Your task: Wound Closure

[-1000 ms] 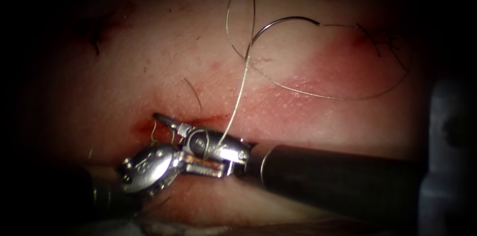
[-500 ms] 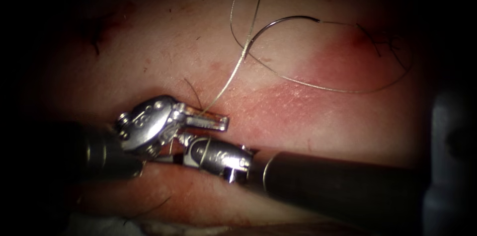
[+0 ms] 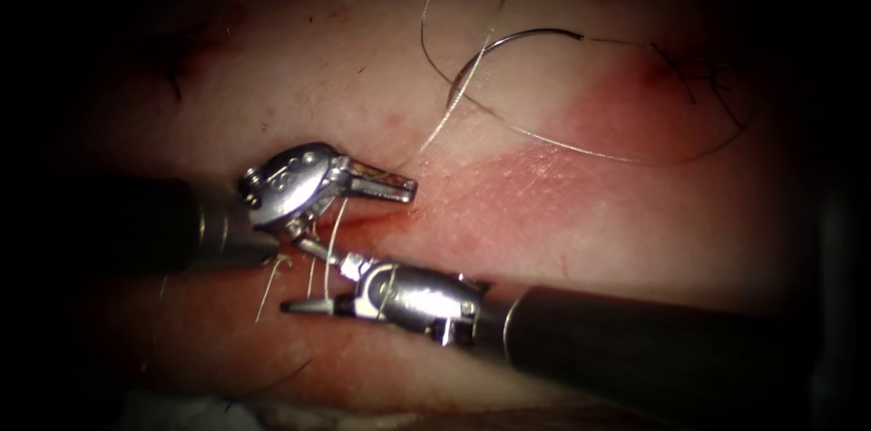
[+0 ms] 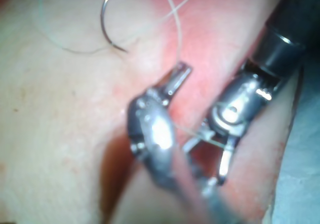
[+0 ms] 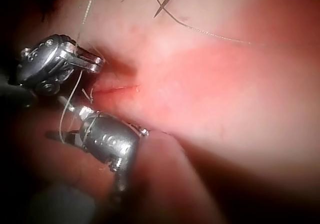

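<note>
Needle lying free, tools at the cut

The needle [image 3: 508, 39] rests on the tissue [image 3: 581, 213] well beyond both tools. Left tool [image 3: 386, 184] clenches the thread [image 3: 445, 122]; right tool [image 3: 308, 277], just beneath, is spread wide, thread draped across it.

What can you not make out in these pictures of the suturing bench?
Endoscope view: the thread loop runs off the top edge; the left tool, shut on thread, covers part of the cut; where strands enter the tissue lies behind the open, empty right tool.
Left wrist view: the top edge cuts off the thread end of the free needle lying on the tissue.
</note>
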`<move>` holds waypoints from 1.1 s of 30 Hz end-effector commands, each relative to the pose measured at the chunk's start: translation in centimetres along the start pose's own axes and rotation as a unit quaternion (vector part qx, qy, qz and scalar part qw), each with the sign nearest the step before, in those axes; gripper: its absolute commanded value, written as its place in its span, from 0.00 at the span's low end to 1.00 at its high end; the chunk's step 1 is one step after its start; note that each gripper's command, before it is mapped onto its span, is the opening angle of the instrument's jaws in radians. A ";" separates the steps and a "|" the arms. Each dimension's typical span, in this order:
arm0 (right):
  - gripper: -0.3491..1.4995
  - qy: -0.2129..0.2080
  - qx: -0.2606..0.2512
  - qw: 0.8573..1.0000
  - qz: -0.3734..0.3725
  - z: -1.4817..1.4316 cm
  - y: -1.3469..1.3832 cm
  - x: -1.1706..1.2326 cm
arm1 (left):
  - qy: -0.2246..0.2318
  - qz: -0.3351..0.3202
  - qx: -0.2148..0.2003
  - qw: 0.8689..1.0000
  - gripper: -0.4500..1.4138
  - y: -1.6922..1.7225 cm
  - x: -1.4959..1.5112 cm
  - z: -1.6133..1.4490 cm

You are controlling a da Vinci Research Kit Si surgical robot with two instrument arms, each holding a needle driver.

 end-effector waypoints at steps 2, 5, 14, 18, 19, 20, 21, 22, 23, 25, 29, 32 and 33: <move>0.84 0.007 0.007 1.000 0.003 0.05 -0.08 -0.03 | -0.003 0.000 -0.001 1.000 0.26 -0.02 -0.11 0.03; 0.84 0.029 0.015 0.999 0.004 0.00 -0.12 0.05 | -0.007 0.001 -0.001 1.000 0.27 -0.08 -0.15 0.00; 0.84 0.079 0.018 0.997 0.005 -0.06 -0.10 0.15 | -0.016 0.010 -0.005 1.000 0.24 -0.03 -0.42 -0.10; 0.83 0.086 0.006 0.996 0.009 -0.13 -0.05 0.19 | -0.009 0.014 -0.005 1.000 0.23 0.06 -0.50 -0.22; 0.83 0.090 -0.001 0.996 0.010 -0.16 -0.02 0.21 | -0.008 0.015 -0.003 1.000 0.22 0.09 -0.51 -0.26; 0.83 0.093 -0.002 0.996 0.011 -0.17 -0.01 0.22 | -0.007 0.015 -0.003 1.000 0.22 0.11 -0.51 -0.29; 0.83 0.096 -0.003 0.995 0.011 -0.18 0.00 0.23 | -0.004 0.016 -0.001 1.000 0.22 0.13 -0.51 -0.32; 0.83 0.109 -0.007 0.994 0.012 -0.21 0.01 0.25 | -0.001 0.017 0.002 1.000 0.22 0.15 -0.53 -0.36; 0.82 0.111 -0.009 0.994 0.014 -0.21 0.01 0.27 | 0.003 0.019 0.003 1.000 0.22 0.18 -0.57 -0.40; 0.82 0.113 -0.015 0.993 0.017 -0.21 0.02 0.29 | 0.005 0.020 0.006 1.000 0.21 0.25 -0.67 -0.44; 0.82 0.112 -0.034 0.993 0.018 -0.23 0.08 0.27 | 0.010 0.018 0.010 1.000 0.21 0.39 -0.81 -0.52; 0.82 0.110 -0.048 0.993 0.017 -0.25 0.13 0.23 | 0.022 0.021 0.012 0.999 0.22 0.50 -0.88 -0.63; 0.82 0.107 -0.055 0.993 0.017 -0.25 0.15 0.20 | 0.029 0.020 0.015 0.999 0.22 0.53 -0.91 -0.67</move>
